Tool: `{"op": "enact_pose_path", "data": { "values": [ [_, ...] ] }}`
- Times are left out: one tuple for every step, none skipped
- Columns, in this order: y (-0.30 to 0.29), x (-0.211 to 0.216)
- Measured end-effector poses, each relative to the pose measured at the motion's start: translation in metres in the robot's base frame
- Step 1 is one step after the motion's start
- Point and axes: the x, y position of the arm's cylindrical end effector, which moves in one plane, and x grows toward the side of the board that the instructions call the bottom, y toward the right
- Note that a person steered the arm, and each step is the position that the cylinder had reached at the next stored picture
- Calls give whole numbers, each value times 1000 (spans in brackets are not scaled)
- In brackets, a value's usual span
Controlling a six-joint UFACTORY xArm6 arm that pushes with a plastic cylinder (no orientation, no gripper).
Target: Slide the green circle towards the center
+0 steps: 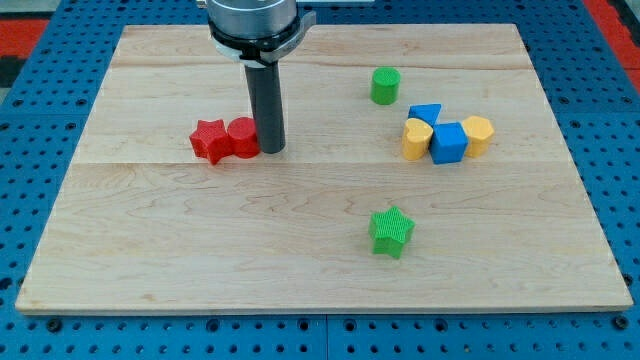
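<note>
My tip (271,150) is resting on the table (150,250) in the upper-left part of the view, sitting right against the right side of the red circle (243,137), which in turn is touching the red star (209,140) to its left. This tool is only a straight rod, so it is grasping nothing and has nothing to clench or release; it is merely standing upright beside the red pair, and it works by shoving whatever lies ahead of it.

The green circle (385,86) is standing well apart from my tip, off to the view's right and a little nearer the view's top. Just below and to its right, a cluster is lying packed together: a blue triangular block (425,113), a yellow heart (416,138), a blue cube (448,143) and a yellow hexagon (478,134). A green star (391,231) is lying alone toward the view's bottom.

Judging from this layout, the green circle is sitting up and right of the middle, so my tip would need to get round to its far upper-right side before pushing.
</note>
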Motion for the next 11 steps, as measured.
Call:
{"op": "enact_pose_path", "data": {
  "values": [
    [1, 0],
    [7, -39],
    [12, -98],
    [59, -150],
    [152, -160],
    [224, -157],
    [214, -135],
    [181, -112],
    [172, -107],
    [163, -109],
    [137, -110]
  ]
}}
